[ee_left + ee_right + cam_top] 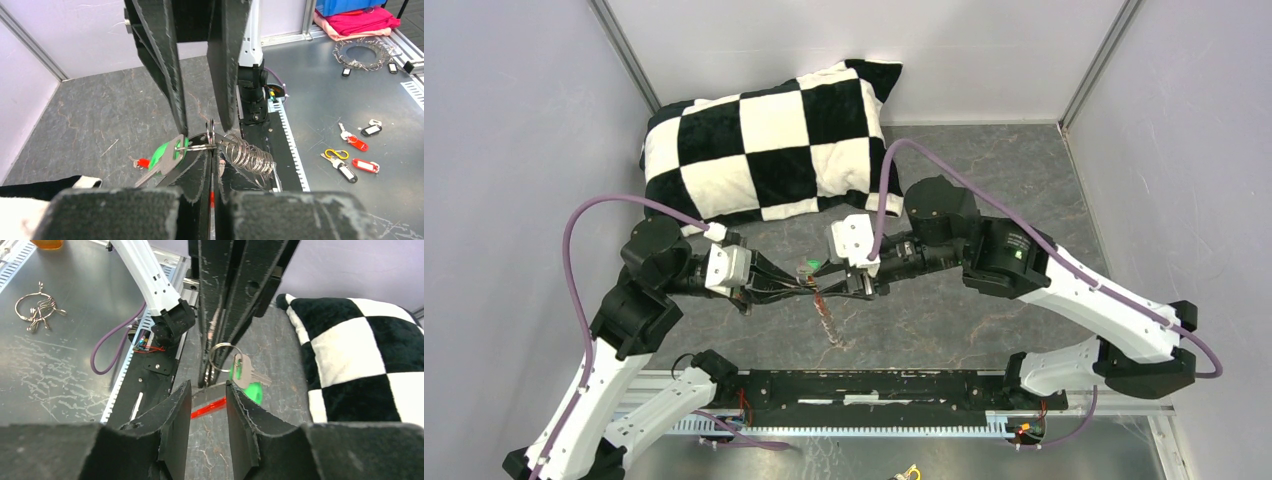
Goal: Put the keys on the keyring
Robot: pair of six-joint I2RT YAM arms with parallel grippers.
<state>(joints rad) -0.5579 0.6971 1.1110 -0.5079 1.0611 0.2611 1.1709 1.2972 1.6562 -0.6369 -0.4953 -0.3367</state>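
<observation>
Two arms are meeting fingertip to fingertip above the middle of the table (pixel 984 330). The checkered pillow (pixel 764 140) is sitting in the far-left corner, away from the work.

The only container showing is a blue bin (pixel 345 6) off the table, beyond its near-right corner. A pink cloth (pixel 357 22) is lying against it; I can't tell whether it's in the bin or under it.

The left gripper (pixel 211 150) is pressing its jaws together on the ring end of the keyring (pixel 247 156). It's holding it off the table, with the coiled chain and red fob (pixel 207 411) hanging below.

The right gripper (pixel 208 390) is moving with jaws part spread, straddling the ring and pinching nothing I can make out.

The green key (pixel 165 156) is hanging at the ring, touching one right fingertip. It looks threaded on the wire, but I can't tell if it's fully on.

What looks like the red key (pixel 143 162) is hanging with the held keyring, off the table.

For this step I'd be holding the left pinch hard and motionless. I'd be nipping the green key by its head and walking it along the wire rather than pulling, so the ring isn't twisting out of the grip.
</observation>
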